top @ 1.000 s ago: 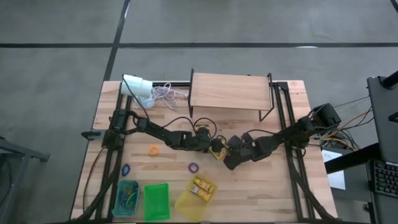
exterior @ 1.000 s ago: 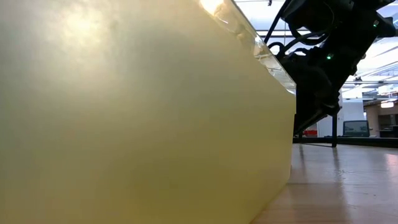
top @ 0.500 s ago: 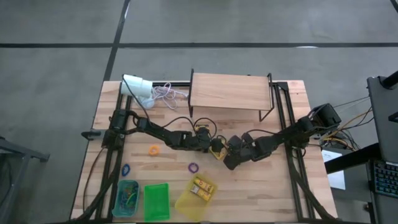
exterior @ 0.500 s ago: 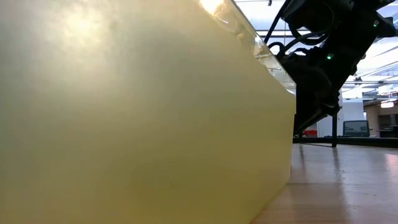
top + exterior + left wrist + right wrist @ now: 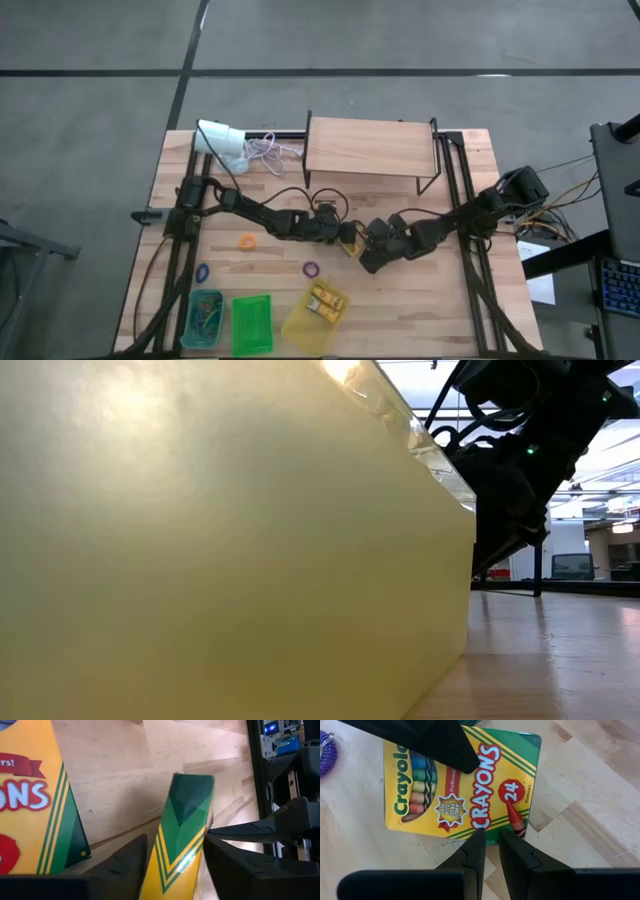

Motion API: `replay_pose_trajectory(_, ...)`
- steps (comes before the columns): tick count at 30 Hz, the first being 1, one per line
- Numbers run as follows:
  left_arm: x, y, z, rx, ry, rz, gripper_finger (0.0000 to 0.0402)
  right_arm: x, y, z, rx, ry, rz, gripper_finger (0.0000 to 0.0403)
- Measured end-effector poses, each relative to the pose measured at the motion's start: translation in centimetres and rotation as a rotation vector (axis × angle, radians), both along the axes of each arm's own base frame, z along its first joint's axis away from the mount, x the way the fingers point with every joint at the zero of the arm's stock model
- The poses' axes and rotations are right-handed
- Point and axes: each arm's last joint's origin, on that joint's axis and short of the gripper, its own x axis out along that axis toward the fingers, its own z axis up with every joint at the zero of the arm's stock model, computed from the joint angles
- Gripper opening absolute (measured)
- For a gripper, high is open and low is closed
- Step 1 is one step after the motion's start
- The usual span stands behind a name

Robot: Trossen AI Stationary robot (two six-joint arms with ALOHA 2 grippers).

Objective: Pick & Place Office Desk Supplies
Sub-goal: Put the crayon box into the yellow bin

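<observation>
My left hand (image 5: 338, 232) sits just beside the Crayola crayon box (image 5: 349, 240) near the middle of the wooden surface (image 5: 440, 300), and in my left wrist view its fingers (image 5: 125, 865) stand on either side of a second crayon box (image 5: 182, 840) set on edge, yellow with green chevrons; the fingers look to be at its two faces, but I cannot tell whether they press on it. My right hand (image 5: 364, 252) is on the other side of the flat-lying crayon box, its fingers (image 5: 475, 852) drawn narrow with only a slim gap, tips at the box's green edge and holding nothing. That box (image 5: 462, 785) lies face up, and a purple coil band (image 5: 327, 747) lies just beside it. Farther from the box towards the front edge lie an orange band (image 5: 247, 241) and a blue band (image 5: 202, 272). Along the front edge stand a blue bin (image 5: 203, 318), a green bin (image 5: 252, 324) and a yellow bin (image 5: 305, 328) with crayon boxes (image 5: 326, 301) in it. Beyond the box, at the back, stand a wooden riser shelf (image 5: 370, 148) and a white cylinder (image 5: 220, 138) with its cord (image 5: 265, 150).
</observation>
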Motion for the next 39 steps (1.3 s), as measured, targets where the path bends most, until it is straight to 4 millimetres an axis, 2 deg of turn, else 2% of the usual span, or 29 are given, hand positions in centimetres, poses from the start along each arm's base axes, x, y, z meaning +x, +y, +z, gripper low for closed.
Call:
replay_pose_trajectory(5, 0.0, 0.0, 0.0, -0.001, -0.001, 0.001, 0.0143, 0.0, 0.0, 0.0, -0.005, -0.001, 0.002, 0.0052)
replay_pose_trajectory(8, 0.0, 0.0, 0.0, -0.002, -0.002, 0.001, 0.0126, 0.0, 0.0, 0.0, -0.006, 0.000, 0.004, 0.0052)
replay_pose_trajectory(27, 0.0, 0.0, 0.0, -0.001, 0.005, 0.000, 0.0127, -0.1, 0.0, 0.2, 0.000, -0.001, 0.006, 0.0052)
replay_pose_trajectory(34, 0.0, 0.0, 0.0, 0.000, 0.008, 0.000, 0.0127, -0.7, -0.3, 1.2, -0.011, 0.008, 0.001, 0.0052)
replay_pose_trajectory(39, 0.0, 0.0, 0.0, -0.001, 0.010, -0.001, 0.0127, -2.0, -0.9, 2.8, -0.047, 0.010, -0.036, 0.0052)
